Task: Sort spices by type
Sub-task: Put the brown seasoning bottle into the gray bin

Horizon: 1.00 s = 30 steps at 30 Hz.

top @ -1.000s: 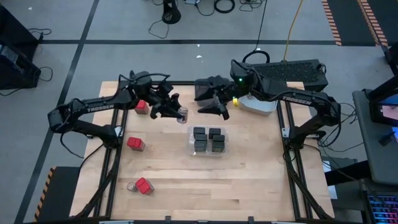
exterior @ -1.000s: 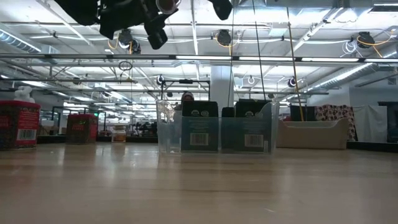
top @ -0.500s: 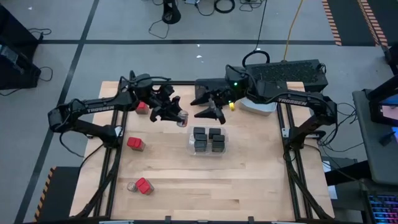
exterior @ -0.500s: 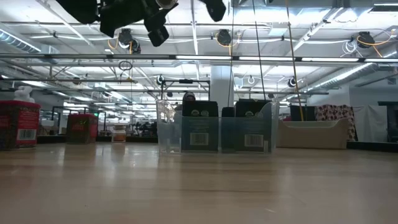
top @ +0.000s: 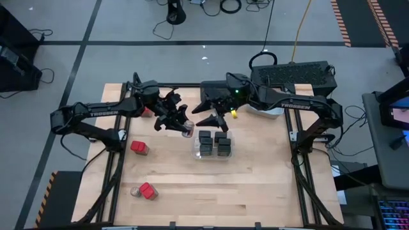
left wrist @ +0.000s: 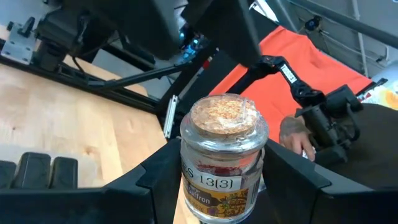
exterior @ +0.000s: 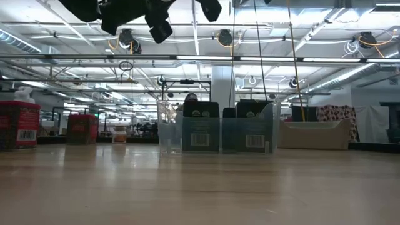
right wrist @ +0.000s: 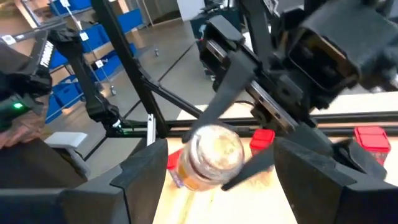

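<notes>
Left gripper (top: 181,121) clamped on cork-lidded spice jar (left wrist: 222,155) above table (top: 268,185), right gripper (top: 211,114) spread wide, empty, facing jar

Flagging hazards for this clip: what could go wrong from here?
The left gripper holds the small cork-lidded glass jar in mid-air while the right gripper, jaws open, faces it closely. A mistimed handover could drop the jar onto the wooden table. The two arms could also collide above the clear plastic bin.

Wooden table (top: 255,172); clear bin (top: 214,145); red spice boxes (top: 139,147).
</notes>
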Motion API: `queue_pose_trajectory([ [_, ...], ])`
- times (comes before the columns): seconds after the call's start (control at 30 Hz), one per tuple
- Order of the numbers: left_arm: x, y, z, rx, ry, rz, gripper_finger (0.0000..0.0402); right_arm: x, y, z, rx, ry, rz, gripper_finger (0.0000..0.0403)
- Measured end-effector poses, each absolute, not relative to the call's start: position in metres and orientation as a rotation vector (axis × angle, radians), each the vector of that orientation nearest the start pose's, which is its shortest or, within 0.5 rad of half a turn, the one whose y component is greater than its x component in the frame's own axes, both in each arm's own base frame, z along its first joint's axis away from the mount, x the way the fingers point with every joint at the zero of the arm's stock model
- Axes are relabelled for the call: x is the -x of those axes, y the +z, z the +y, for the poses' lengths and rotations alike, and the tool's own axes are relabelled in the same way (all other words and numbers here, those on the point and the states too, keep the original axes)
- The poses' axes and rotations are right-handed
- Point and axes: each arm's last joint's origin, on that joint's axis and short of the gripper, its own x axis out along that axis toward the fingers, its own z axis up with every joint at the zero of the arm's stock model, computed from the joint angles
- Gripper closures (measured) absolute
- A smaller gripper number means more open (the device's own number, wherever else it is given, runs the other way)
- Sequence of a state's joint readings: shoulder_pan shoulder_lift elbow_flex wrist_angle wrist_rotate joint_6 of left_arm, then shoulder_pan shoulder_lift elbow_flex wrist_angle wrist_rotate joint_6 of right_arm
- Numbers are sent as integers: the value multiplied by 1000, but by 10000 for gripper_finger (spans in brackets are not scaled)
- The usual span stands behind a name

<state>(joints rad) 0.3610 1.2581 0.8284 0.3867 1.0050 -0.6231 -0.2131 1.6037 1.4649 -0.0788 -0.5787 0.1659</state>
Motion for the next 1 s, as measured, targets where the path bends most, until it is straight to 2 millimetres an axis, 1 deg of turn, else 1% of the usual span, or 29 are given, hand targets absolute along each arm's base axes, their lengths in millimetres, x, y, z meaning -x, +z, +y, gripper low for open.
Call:
queue_pose_trajectory([
  [0.2, -268, 298, 74, 660, -623, 244, 204, -365, 372, -62, -249, 348, 241, 133],
  [0.37, -275, 298, 75, 674, -683, 222, 204, -365, 372, -62, -239, 350, 241, 133],
  [0.47, -278, 294, 75, 690, -690, 235, 204, -365, 372, -62, -231, 354, 238, 133],
  [0.63, -279, 294, 76, 685, -698, 229, 204, -365, 371, -61, -237, 381, 247, 133],
  [0.77, -279, 296, 76, 682, -705, 211, 204, -368, 365, -61, -245, 382, 267, 133],
  [1.0, -279, 296, 76, 686, -701, 214, 204, -368, 366, -58, -242, 390, 260, 133],
])
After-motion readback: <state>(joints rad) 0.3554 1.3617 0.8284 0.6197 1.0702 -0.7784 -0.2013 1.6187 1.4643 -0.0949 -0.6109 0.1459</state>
